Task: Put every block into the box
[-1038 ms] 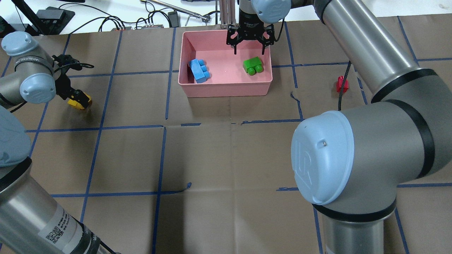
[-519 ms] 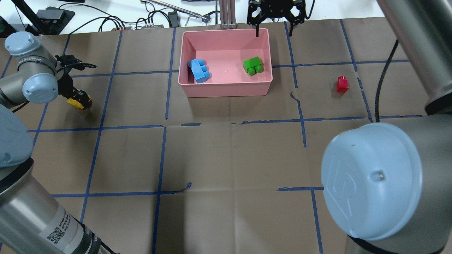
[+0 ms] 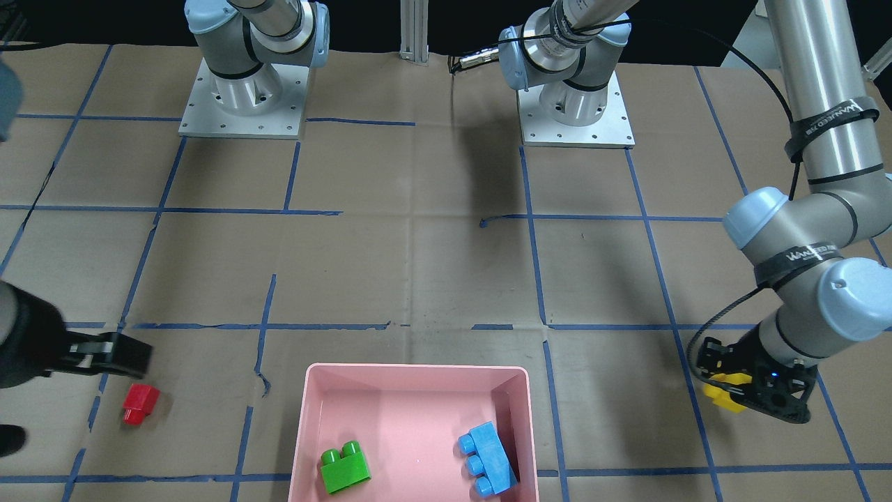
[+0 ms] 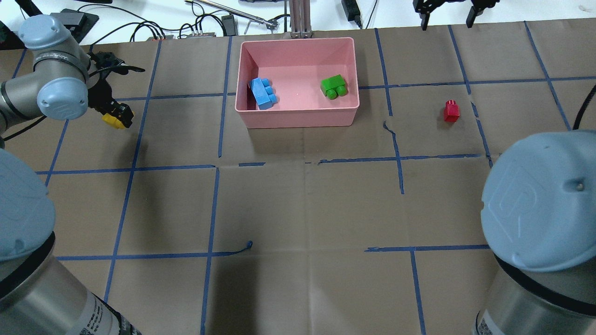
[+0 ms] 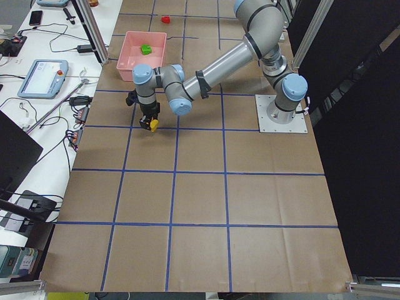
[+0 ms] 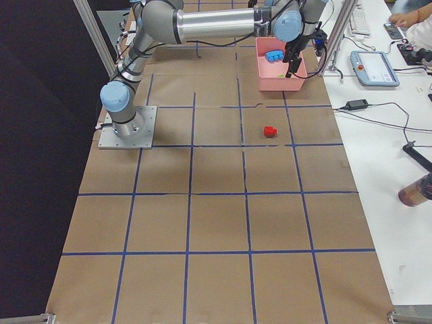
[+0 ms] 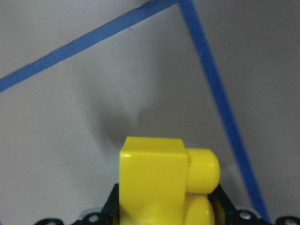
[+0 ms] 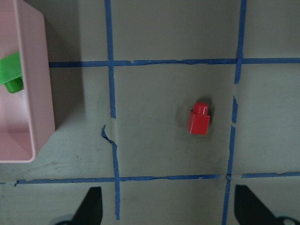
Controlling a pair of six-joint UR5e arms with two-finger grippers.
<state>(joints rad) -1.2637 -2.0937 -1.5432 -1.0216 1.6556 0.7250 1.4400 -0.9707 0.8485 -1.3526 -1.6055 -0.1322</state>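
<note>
1. The blue block [image 4: 263, 93] and the green block [image 4: 334, 86] lie apart from each other inside the pink box [image 4: 298, 116]. That half of the task is judged done.
2. The red block [image 4: 451, 111] sits on the paper-covered table [image 4: 298, 209], well apart from the box on the robot's right. Nothing is touching it.
3. The yellow block [image 4: 111, 120] is pinched in the left gripper [image 4: 118, 118], well apart from the box on the robot's left. In the left wrist view its studs point sideways and a shadow falls on the paper beneath. It is therefore judged to be held clear of the table, ready to be carried to the box.
4. The left arm is bent at the elbow, with the wrist turned downward and kept low over the table.
5. The right gripper [image 4: 448, 11] is empty, its fingers spread wide, and it is held high near the table's far edge. The red block is seen from straight above in the right wrist view, so this arm is judged to be placed for that pick.
</note>
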